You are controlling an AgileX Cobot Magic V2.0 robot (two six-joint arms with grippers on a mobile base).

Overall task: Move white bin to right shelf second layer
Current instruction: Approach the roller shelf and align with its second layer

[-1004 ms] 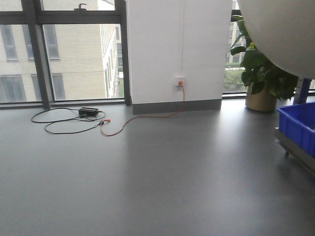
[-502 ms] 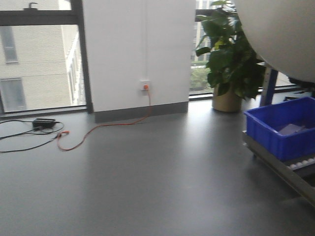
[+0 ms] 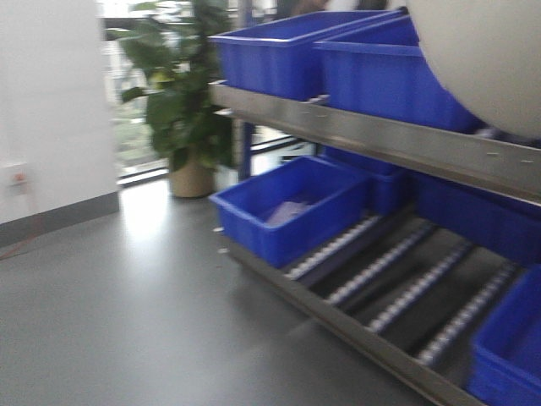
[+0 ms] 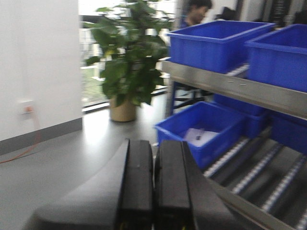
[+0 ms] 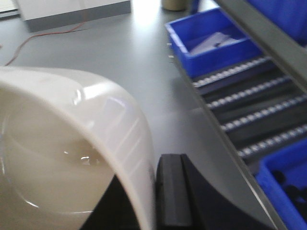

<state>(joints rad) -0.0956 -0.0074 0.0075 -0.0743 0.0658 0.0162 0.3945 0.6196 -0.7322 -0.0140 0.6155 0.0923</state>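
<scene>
High at the right edge of the front view, the white bin (image 3: 490,59) fills the corner. Its rounded cream underside hangs in the air in front of the blue crates (image 3: 372,68) that stand on the upper rack level (image 3: 380,139), and it hides part of them. It touches neither the crates nor the steel front bar of that level.

From the right wrist view, the bin (image 5: 72,158) lies right against the right claw (image 5: 152,191). Its thin rim wall runs down into the claw, with one black finger (image 5: 175,191) pressed to the outside of the wall and a dark shape on the inner side. The claw is clamped on the rim and carries the bin.

The left claw (image 4: 154,158) is closed, its two black fingers pressed flat together with only a seam between them, and it holds nothing. It points toward the rack and is well apart from the bin.

Below the upper level (image 4: 230,88), the lower level (image 3: 406,288) shows lanes of small white rollers. A blue crate (image 3: 287,207) with pale contents sits at its left end. A potted plant (image 3: 182,101) stands on the grey floor (image 3: 127,321) beyond the rack. Both the front and left wrist views are blurred.
</scene>
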